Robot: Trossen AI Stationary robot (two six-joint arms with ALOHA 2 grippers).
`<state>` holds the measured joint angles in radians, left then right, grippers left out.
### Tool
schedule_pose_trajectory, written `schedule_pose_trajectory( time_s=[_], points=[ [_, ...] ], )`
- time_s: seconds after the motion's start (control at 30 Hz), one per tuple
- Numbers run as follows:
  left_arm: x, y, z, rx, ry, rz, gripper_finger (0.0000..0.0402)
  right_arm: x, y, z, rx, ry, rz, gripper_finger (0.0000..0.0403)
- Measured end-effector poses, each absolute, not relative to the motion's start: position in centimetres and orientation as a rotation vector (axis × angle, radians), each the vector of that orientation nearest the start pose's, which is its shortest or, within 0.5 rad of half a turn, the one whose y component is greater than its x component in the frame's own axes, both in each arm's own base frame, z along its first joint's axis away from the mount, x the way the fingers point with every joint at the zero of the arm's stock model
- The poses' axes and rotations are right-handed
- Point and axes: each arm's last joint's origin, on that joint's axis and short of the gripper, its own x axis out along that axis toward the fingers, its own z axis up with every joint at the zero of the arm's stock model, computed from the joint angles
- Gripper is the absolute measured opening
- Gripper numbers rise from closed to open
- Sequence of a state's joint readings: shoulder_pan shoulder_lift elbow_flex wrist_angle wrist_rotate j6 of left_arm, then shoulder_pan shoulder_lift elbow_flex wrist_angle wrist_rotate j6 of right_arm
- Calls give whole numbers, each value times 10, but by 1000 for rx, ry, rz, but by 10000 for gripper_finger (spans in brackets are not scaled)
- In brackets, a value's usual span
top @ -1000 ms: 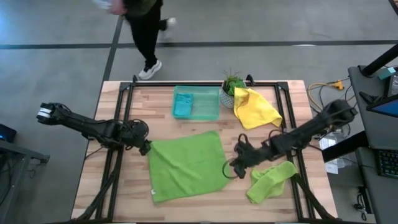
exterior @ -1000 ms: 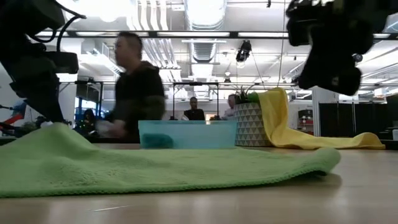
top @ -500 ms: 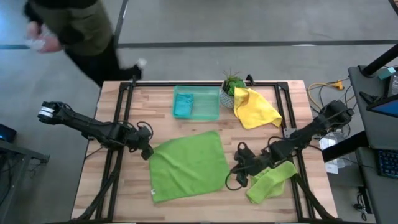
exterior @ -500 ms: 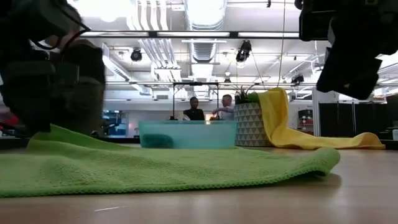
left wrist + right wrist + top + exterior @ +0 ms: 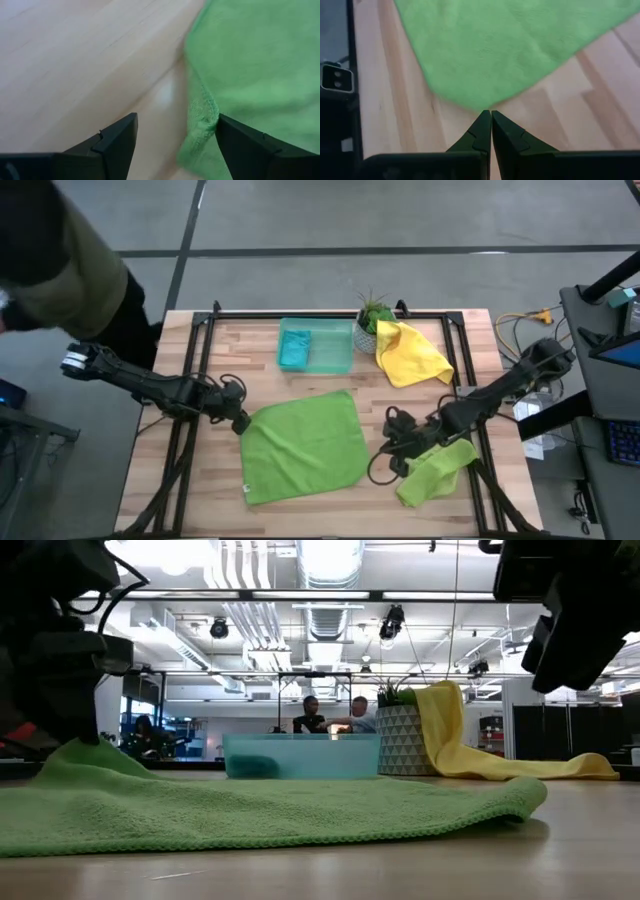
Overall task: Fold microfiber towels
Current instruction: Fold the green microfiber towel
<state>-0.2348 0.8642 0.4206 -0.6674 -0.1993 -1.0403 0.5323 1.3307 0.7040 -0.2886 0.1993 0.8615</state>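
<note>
A lime green microfiber towel point(image 5: 300, 445) lies spread mid-table. My left gripper point(image 5: 240, 423) is open at its far left corner point(image 5: 200, 132), one finger on each side of the edge. My right gripper point(image 5: 490, 116) is shut; it hangs above the table point(image 5: 565, 630) and points at the towel's near right corner point(image 5: 485, 102). A second lime green towel point(image 5: 435, 470) lies crumpled under the right arm. A yellow towel point(image 5: 410, 352) leans on a plant pot. A teal-blue cloth point(image 5: 293, 350) lies in the tray. My left gripper's open fingers point(image 5: 117, 142) stand astride the spread towel's far left corner, slanting down from the table's left. Whether a finger touches the cloth, I cannot tell. The corner is raised off the table.
A translucent green tray point(image 5: 330, 345) and a potted plant point(image 5: 372, 320) stand at the far edge. A person point(image 5: 60, 250) moves past the table's far left corner. Bare wood shows to the left of the spread towel and along the near edge.
My right gripper has drifted toward the table's near edge and rolled, staying shut. My left gripper has rolled at the towel's corner and stayed open. The spread towel has not moved. The person has walked from behind the table toward its left.
</note>
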Motion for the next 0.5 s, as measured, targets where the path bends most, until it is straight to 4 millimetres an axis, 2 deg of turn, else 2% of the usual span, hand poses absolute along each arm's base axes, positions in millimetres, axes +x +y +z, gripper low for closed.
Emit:
schedule_pose_trajectory(
  time_s=[0.3, 0.5],
  points=[
    [147, -29, 174, -750, 843, 473, 247, 193, 107, 200, 364, 969, -87, 9],
    [139, -23, 163, -909, 908, 681, 250, 177, 98, 195, 367, 958, -90, 9]
  ],
)
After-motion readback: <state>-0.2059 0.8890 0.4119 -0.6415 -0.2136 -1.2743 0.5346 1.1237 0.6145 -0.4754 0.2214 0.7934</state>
